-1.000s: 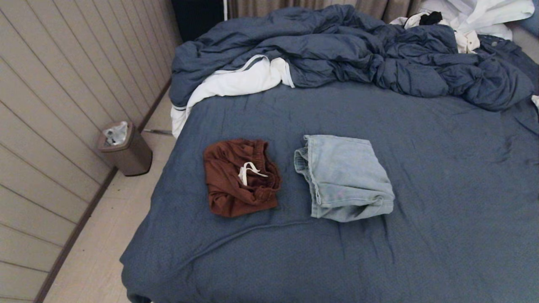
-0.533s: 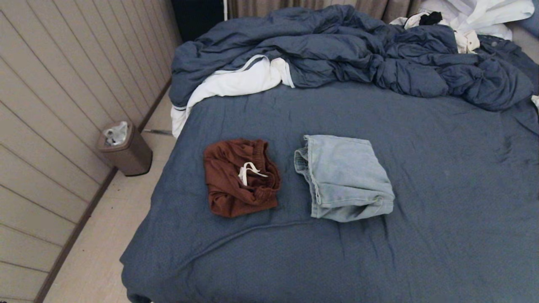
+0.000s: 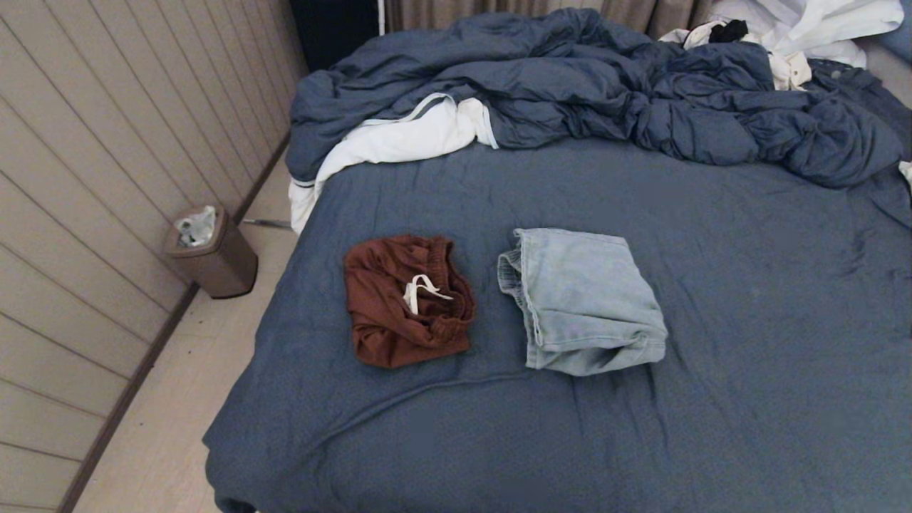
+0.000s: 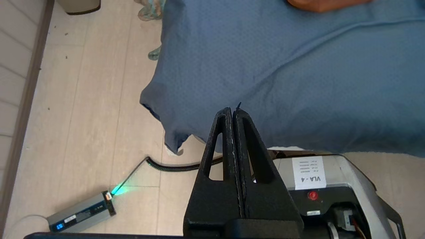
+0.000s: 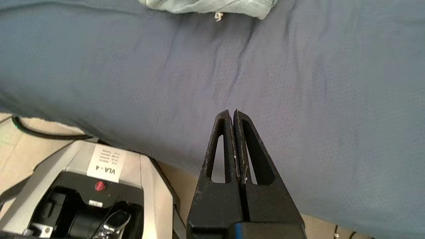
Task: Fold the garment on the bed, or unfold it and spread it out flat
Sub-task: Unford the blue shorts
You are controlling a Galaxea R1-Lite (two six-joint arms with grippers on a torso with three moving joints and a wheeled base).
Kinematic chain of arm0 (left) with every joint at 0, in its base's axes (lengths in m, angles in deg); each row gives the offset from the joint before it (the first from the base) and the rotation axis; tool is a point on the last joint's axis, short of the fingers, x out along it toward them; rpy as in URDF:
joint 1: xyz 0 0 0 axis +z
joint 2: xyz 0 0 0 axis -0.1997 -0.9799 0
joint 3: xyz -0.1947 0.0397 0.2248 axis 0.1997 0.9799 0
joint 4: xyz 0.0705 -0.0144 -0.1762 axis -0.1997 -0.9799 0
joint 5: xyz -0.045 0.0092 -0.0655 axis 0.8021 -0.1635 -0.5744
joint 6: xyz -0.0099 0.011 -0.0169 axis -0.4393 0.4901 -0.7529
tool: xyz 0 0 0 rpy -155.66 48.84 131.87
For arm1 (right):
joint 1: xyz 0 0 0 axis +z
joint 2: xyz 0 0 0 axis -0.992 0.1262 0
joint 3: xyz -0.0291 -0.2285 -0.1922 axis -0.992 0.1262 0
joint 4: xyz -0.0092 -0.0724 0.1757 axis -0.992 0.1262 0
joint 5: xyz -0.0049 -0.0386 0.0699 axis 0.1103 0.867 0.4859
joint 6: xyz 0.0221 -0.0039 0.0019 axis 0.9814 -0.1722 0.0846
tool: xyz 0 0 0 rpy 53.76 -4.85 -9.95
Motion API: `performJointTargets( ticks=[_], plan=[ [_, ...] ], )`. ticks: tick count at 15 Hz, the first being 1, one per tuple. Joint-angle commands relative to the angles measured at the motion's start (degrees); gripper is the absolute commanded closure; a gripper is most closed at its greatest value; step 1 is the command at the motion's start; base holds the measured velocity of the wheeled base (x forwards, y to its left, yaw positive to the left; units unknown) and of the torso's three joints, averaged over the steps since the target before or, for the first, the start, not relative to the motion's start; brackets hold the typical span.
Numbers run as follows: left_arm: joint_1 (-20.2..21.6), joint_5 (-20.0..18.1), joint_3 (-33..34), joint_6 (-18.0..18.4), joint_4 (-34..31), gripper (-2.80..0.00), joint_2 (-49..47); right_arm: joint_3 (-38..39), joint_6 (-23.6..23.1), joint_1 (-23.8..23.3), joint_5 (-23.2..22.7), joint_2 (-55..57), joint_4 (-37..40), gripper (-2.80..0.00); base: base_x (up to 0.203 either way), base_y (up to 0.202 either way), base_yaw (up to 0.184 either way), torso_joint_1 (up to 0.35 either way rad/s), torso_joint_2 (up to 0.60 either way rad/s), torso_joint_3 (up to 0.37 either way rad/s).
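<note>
Two folded pairs of shorts lie side by side on the bed [image 3: 748,299], on its slate-blue sheet. The rust-brown pair [image 3: 406,303] with a white drawstring is on the left; the light-blue denim pair [image 3: 584,303] is on the right. Neither arm shows in the head view. My left gripper [image 4: 232,111] is shut and empty, held back over the bed's near left corner [image 4: 172,109], far from the brown shorts [image 4: 325,3]. My right gripper [image 5: 231,113] is shut and empty above the bed's near edge, short of the denim shorts [image 5: 206,5].
A rumpled blue duvet [image 3: 605,85] and white linens [image 3: 399,139] fill the far end of the bed. A small bin [image 3: 210,249] stands on the floor by the left wall. The robot's base [image 4: 332,186] and a black cable [image 4: 179,166] lie below the bed's near edge.
</note>
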Motion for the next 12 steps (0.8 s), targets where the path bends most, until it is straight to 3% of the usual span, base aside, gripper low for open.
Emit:
performJointTargets(
  ticks=[1,4,8,11,12],
  plan=[
    [0.0,0.1,0.1,-0.1,-0.5,0.0,-0.4,0.0,0.0,0.0,-0.2,0.4,2.0,0.0,0.0,0.0,0.0,0.0,0.0,0.0],
    [0.0,-0.4,0.1,2.5,-0.6,0.0,-0.6,0.0,-0.6,0.0,-0.8,0.4,3.9,0.0,0.0,0.0,0.0,0.0,0.0,0.0],
    [-0.1,-0.7,0.1,2.3,-0.3,0.0,-0.7,-0.3,-1.1,3.6,-1.6,1.8,4.2,0.0,0.0,0.0,0.0,0.0,0.0,0.0],
    [4.8,-0.4,0.1,0.3,-0.2,0.0,1.5,-0.1,-0.7,3.6,-1.5,0.6,3.8,0.0,0.0,0.0,0.0,0.0,0.0,0.0],
    [6.1,-0.3,0.1,0.1,-0.3,0.0,5.0,0.0,1.3,3.5,-1.1,0.5,3.5,0.0,0.0,0.0,0.0,0.0,0.0,0.0]
  ],
)
